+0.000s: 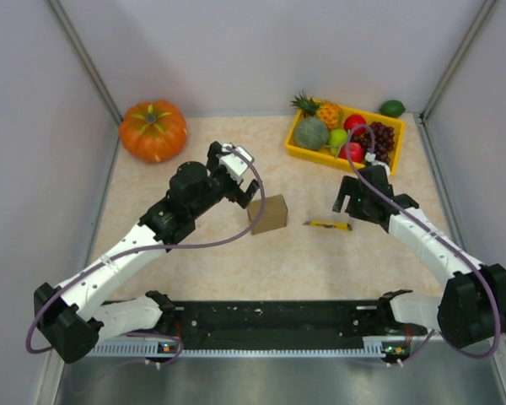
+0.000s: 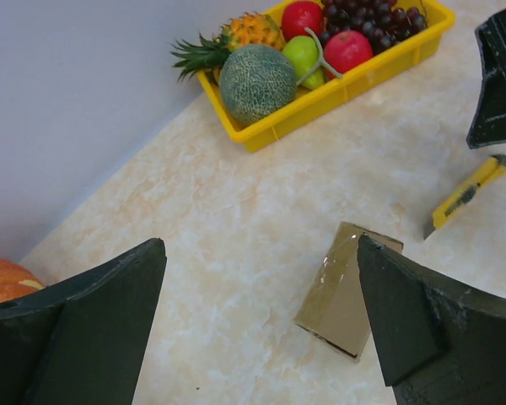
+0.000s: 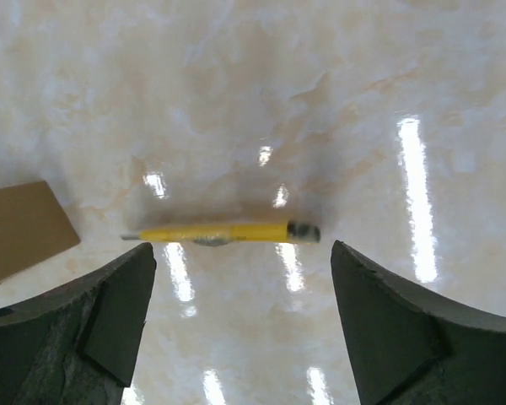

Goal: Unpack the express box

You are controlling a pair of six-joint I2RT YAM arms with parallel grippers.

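Note:
The express box (image 1: 268,213), a small brown taped carton, stands on the table's middle; it also shows in the left wrist view (image 2: 341,295) and at the left edge of the right wrist view (image 3: 21,228). My left gripper (image 1: 246,194) hovers just left of it and is open (image 2: 260,274), with the box near its right finger and nothing between the fingers. A yellow utility knife (image 1: 327,224) lies flat on the table to the right of the box. Over it my right gripper (image 1: 346,202) stands open (image 3: 243,263), and the knife (image 3: 228,232) lies free just ahead of the fingertips.
An orange pumpkin (image 1: 153,130) sits at the back left. A yellow tray (image 1: 297,148) of fruit stands at the back right, with a lime (image 1: 392,108) behind it. Grey walls close in the back and both sides.

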